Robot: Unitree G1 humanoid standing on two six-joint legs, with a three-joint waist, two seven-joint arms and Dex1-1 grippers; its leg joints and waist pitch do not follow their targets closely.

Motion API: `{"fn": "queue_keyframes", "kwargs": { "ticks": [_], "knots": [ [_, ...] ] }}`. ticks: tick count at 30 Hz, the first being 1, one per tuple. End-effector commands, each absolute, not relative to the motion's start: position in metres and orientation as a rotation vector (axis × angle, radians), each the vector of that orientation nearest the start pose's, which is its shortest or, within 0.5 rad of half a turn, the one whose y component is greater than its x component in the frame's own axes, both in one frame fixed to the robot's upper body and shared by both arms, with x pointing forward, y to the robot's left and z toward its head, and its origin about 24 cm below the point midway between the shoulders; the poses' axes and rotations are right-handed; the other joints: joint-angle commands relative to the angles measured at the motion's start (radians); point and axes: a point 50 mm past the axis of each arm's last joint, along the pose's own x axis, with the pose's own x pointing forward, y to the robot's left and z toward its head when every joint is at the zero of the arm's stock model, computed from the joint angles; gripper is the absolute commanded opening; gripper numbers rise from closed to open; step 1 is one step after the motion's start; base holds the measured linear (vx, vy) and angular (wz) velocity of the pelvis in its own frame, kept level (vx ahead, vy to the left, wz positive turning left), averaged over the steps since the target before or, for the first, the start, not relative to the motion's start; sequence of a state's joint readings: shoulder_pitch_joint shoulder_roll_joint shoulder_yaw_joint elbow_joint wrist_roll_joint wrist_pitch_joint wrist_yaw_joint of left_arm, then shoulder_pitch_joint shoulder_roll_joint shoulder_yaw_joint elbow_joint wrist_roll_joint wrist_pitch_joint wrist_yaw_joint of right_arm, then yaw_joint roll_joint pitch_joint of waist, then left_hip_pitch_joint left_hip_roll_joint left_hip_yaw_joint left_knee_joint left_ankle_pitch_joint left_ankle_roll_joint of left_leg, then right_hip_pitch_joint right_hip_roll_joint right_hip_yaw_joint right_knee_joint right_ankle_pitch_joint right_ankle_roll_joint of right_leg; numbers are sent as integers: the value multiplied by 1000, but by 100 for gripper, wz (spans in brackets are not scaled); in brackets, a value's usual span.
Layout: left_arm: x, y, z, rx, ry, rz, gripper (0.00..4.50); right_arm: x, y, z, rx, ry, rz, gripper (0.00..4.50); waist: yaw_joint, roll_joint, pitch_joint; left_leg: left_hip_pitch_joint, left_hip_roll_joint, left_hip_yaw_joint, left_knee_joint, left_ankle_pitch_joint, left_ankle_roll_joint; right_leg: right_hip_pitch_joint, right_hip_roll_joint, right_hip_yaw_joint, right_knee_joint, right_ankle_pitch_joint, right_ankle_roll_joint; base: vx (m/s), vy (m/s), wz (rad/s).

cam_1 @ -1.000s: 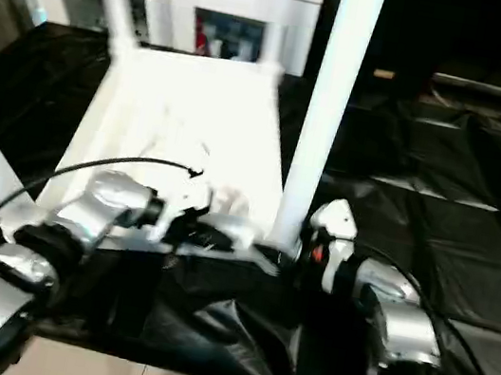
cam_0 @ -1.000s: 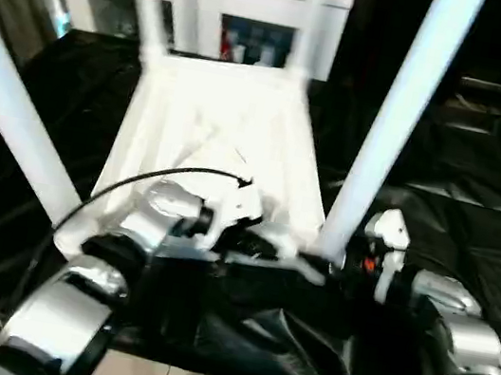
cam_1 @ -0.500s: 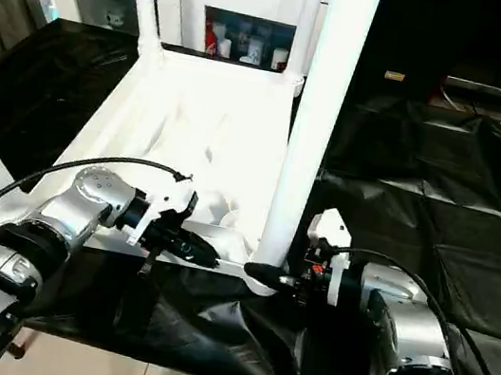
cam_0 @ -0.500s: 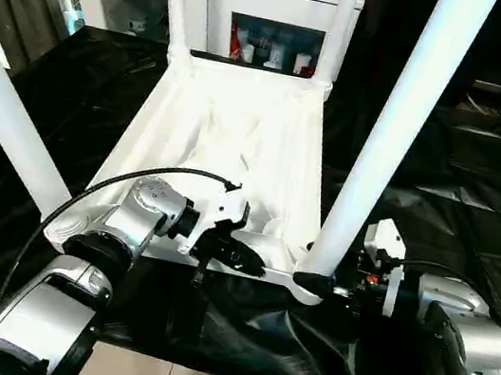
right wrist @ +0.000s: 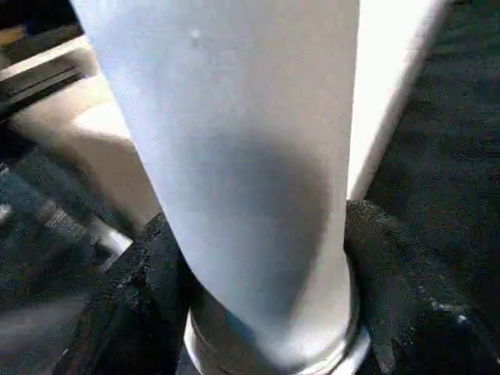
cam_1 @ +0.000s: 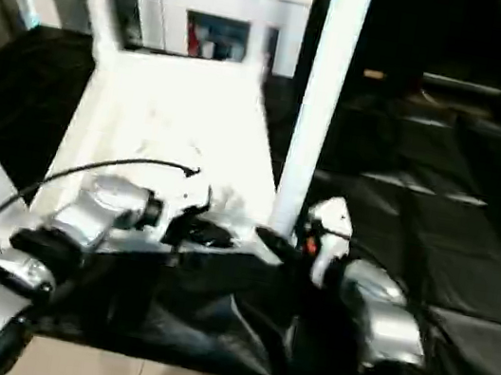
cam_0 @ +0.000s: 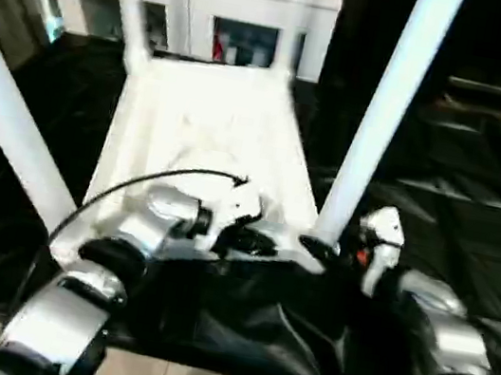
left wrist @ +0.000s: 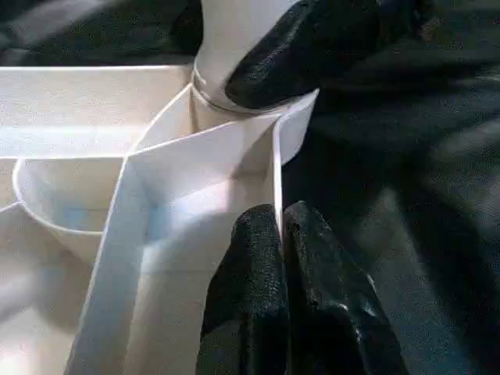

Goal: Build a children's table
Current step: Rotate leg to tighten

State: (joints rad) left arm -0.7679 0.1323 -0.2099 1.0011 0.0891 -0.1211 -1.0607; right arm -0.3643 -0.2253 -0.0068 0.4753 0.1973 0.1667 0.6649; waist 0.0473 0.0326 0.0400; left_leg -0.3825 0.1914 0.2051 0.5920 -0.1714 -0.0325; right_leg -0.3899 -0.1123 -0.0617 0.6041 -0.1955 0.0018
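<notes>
The children's table (cam_0: 215, 114) lies upside down on a black sheet, its ribbed underside facing up and its white legs standing upward. My left gripper (cam_0: 256, 243) is at the near edge, shut on the thin rim wall (left wrist: 275, 168) by the near right corner socket. My right gripper (cam_0: 322, 250) sits at the base of the near right leg (cam_0: 383, 113). In the right wrist view its black fingers (right wrist: 156, 273) press on either side of that leg (right wrist: 250, 172). One of its fingers (left wrist: 297, 47) also appears against the leg base in the left wrist view.
A white cabinet (cam_0: 185, 3) with glass doors stands behind the table. The black sheet (cam_0: 463, 185) covers the floor to the right and bunches up in folds (cam_0: 255, 333) at the near edge. The near left leg (cam_0: 6, 123) rises beside my left forearm.
The head view has shifted and blurred. My right gripper's fingers have closed in around the base of the near right leg. My left gripper stays shut on the rim.
</notes>
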Motion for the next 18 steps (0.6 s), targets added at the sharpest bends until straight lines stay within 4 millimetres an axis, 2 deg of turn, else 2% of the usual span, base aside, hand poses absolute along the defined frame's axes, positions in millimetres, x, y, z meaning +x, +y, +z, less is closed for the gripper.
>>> {"fn": "queue_keyframes", "kwargs": {
  "ticks": [1,4,5,6,7,8,10,11,12,14,16,17,18],
  "knots": [
    [343,49,58,273,227,-1239,0,303,-147,-2,74,418,530,252,-3,-14,-48,26,38,-29,-86,-365,-17,23,-44,31,-98,-396,-172,0,0,0],
    [343,39,57,278,217,-1211,0,308,-136,-4,101,417,470,252,-14,-8,-48,25,37,-30,-90,-378,-24,21,-40,32,-99,-360,-175,0,0,0],
    [340,28,56,287,205,-1227,0,312,-122,-3,114,403,475,252,-16,-6,-50,24,37,-29,-89,-381,-21,20,-41,32,-98,-346,-178,0,0,0],
    [339,25,56,295,201,-1236,0,312,-118,-1,106,391,499,252,-20,-8,-50,23,36,-29,-89,-384,-18,21,-40,32,-98,-340,-179,0,0,0],
    [338,25,56,298,200,-1238,0,312,-117,-1,101,387,507,287,-19,-3,-51,23,36,-30,-89,-382,-16,24,-40,31,-98,-333,-179,0,0,0],
    [338,25,56,304,198,-1240,0,312,-116,0,88,380,521,322,-18,-3,-52,24,37,-28,-89,-379,-9,22,-40,33,-99,-312,-181,0,0,0],
    [337,26,56,312,198,-1261,0,311,-117,4,59,355,551,322,-18,-4,-54,21,36,-27,-88,-360,1,27,-39,33,-95,-280,-186,0,0,0],
    [335,29,55,322,197,-1305,0,310,-124,10,44,312,604,342,-17,0,-55,21,35,-26,-88,-348,7,29,-39,32,-96,-261,-186,0,0,0],
    [335,30,55,324,198,-1314,0,310,-125,12,41,303,613,357,-16,-1,-58,20,36,-25,-86,-332,17,33,-39,32,-93,-231,-191,0,0,0],
    [334,34,54,330,201,-1337,0,308,-132,16,28,287,661,365,-14,-1,-59,18,36,-24,-83,-302,34,34,-40,32,-88,-180,-208,0,0,0],
    [333,40,53,343,205,-1351,0,301,-144,21,3,278,763,365,-6,-4,-61,18,37,-22,-78,-270,59,40,-40,31,-84,-134,-218,0,0,0],
    [334,44,53,354,208,-1357,0,293,-159,26,-24,279,837,365,-1,-4,-60,15,37,-21,-76,-250,76,44,-40,30,-83,-113,-225,0,0,0],
    [334,47,53,359,210,-1356,0,289,-169,29,-37,282,864,365,11,-4,-61,17,40,-19,-73,-235,93,43,-40,30,-81,-101,-226,0,0,0]
  ]
}}
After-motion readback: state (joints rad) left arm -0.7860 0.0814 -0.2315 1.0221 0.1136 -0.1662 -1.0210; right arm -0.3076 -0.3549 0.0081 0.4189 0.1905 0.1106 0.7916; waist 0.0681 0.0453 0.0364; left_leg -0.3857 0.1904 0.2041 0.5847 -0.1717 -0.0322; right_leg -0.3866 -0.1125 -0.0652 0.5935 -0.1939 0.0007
